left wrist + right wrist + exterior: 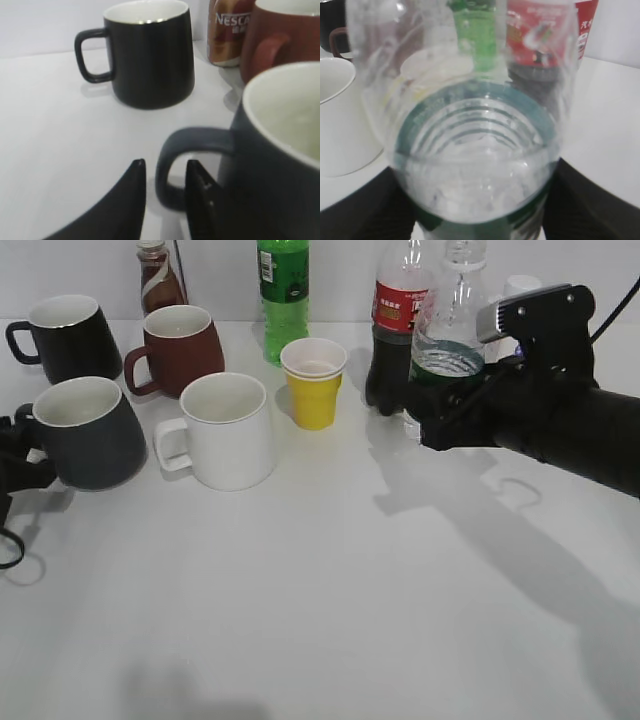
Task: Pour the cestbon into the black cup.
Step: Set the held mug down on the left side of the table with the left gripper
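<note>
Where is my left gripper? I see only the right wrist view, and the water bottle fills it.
Observer: The left gripper is at the charcoal mug, with one finger on each side of its handle. There is a gap on one side, so it is not clamped.
Operator: Which things stand between the bottle and that mug?
Observer: In the exterior view the right gripper holds the water bottle upright at the table's right. The white mug and yellow cup stand between it and the charcoal mug at far left.
</note>
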You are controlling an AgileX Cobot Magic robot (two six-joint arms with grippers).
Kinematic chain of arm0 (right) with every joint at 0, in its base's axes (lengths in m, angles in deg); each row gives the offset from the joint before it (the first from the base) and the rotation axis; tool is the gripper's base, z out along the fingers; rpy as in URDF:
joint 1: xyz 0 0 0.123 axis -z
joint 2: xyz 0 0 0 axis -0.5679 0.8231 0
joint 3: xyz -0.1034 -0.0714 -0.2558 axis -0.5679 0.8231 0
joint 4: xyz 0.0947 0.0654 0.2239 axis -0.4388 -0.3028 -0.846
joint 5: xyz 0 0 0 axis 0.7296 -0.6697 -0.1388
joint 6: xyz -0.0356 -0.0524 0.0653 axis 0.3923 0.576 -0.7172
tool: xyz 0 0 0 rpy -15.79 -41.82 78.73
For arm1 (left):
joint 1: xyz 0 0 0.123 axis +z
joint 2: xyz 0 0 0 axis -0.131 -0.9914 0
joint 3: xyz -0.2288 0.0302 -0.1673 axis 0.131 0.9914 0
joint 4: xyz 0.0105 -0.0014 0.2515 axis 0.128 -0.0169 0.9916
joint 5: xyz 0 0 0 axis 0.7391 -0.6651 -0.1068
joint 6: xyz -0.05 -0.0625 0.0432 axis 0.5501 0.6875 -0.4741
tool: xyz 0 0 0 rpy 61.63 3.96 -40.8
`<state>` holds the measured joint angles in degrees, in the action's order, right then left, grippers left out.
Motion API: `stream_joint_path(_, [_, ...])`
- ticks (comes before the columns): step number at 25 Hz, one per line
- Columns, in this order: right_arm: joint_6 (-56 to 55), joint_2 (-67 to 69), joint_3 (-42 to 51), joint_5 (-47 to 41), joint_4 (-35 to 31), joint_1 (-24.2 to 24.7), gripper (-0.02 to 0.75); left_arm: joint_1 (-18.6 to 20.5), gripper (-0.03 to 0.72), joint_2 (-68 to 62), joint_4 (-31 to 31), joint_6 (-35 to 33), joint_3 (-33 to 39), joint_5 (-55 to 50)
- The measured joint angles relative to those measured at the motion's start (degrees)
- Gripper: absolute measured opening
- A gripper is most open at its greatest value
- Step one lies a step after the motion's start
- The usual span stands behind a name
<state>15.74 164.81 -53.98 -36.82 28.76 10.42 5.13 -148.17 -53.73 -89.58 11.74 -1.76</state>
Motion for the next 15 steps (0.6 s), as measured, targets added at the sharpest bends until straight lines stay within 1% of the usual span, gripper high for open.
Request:
stream_joint_path(5, [0.5,0.4,0.0,0.2,-1.4,0.0,0.477,0.0,0.231,1.8,0.0,0.0,2.6,0.2])
stream_joint_path(9, [1.9,3.2,0.0,1.5,-2.2,0.0,0.477,0.0,0.237,3.9,0.0,0.2,4.4,0.3])
stream_joint_path(15, [2.7,8.2,1.4,9.2,-2.6,0.0,0.477,0.0,0.239,6.5,0.0,0.2,5.5,0.2])
